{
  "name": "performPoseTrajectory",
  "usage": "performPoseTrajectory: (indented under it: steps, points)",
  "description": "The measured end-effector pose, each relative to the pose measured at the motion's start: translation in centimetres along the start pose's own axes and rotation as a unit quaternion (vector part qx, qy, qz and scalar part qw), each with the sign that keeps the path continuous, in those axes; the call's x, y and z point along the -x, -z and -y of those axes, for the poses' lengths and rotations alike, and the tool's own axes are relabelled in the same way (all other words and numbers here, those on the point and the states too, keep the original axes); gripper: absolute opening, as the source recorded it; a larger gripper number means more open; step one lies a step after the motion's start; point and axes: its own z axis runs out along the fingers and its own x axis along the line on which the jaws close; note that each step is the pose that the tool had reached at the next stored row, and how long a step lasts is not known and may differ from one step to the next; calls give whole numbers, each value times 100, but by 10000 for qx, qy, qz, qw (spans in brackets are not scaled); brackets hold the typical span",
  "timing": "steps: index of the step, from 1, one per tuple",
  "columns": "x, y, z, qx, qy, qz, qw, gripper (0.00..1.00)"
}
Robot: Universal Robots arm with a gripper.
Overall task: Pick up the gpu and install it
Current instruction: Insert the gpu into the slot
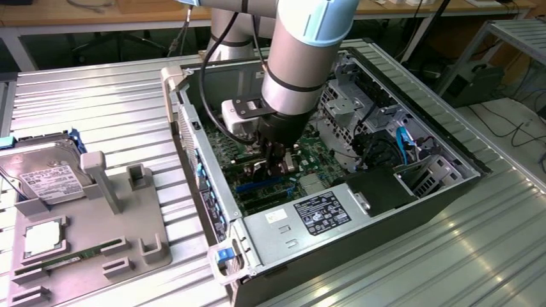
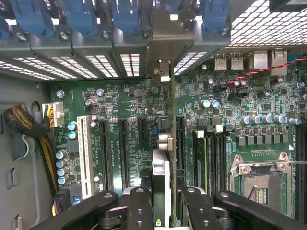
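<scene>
My gripper (image 1: 275, 167) reaches down inside the open computer case (image 1: 444, 150), just above the green motherboard (image 1: 320, 169). In the wrist view its two black fingers (image 2: 139, 208) are shut on the gpu (image 2: 162, 167), which I see edge-on as a thin upright card. The card stands over the black expansion slots (image 2: 123, 143) in the middle of the board. Its silvery end bracket (image 2: 165, 43) sits against the case's rear slot openings, between the blue latches (image 2: 125, 17).
A silver hard drive (image 1: 43, 176) and a green memory stick (image 1: 64, 261) rest on the grey fixture (image 1: 94, 236) at the exterior view's left. The power supply (image 1: 316, 214) fills the case's near end. The CPU socket (image 2: 261, 179), a white slot (image 2: 85, 153) and a cable bundle (image 2: 24, 122) flank the card.
</scene>
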Motion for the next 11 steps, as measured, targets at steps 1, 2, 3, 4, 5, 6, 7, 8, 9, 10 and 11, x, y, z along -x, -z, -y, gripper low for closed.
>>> performPoseTrajectory:
  steps: [1, 2, 3, 4, 5, 6, 7, 8, 9, 10, 11]
  points:
    - [0, 0, 0, 0, 1, 0, 10000, 28]
    - [1, -2, 2, 0, 3, 0, 10000, 28]
    - [2, -2, 5, 0, 5, 0, 10000, 28]
    - [1, -2, 5, 1, 5, -1, 10000, 28]
    - [2, -3, 5, 1, 5, -1, 10000, 28]
    - [1, -4, 6, 1, 5, -1, 10000, 28]
    - [1, -5, 6, 1, 5, 0, 10000, 28]
    - [-1, -6, 6, 0, 6, 0, 10000, 28]
    - [-6, -6, 6, 1, 6, 0, 10000, 28]
    - [-11, -6, 7, 1, 7, 0, 10000, 28]
    - [-15, -6, 6, 1, 6, 0, 10000, 28]
